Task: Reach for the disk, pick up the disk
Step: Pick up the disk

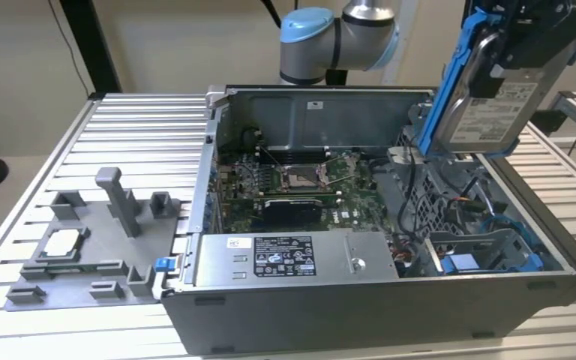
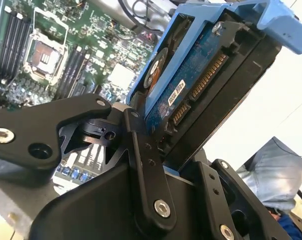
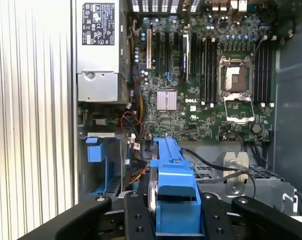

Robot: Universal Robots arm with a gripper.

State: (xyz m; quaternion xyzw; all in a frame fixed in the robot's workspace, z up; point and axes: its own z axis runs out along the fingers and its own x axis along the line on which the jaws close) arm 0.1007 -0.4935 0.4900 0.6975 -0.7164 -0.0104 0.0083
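– Where is the disk [image 1: 480, 97]?
– At the exterior view's upper right, hanging above the open case [image 1: 368, 225].
– And the gripper [image 1: 528, 37]?
– Its fingers [image 2: 145, 170] are clamping the disk's blue-framed edges.

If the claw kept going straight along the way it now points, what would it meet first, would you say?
Probably the open computer case: the claw, shut on the disk, points down toward the case's grey metal drive bay beside the green circuit board, though depth is unclear.
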